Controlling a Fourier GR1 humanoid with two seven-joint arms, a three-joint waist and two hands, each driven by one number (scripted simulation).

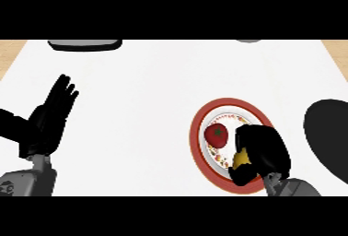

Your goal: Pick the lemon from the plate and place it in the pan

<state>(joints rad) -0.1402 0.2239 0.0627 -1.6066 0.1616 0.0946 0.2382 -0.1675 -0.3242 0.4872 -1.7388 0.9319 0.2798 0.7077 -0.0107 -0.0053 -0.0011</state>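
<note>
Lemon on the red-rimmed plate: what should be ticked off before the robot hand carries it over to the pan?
1. Right robot hand curled round the lemon: ok.
2. Lemon lifted off the plate: cannot tell, the hand hides most of it.
3. Tomato apart from the fingers: cannot tell, they are very close.
4. Pan in view, right of the plate: ok.
5. Left robot hand open, resting at the left, far from the plate: ok.
</note>
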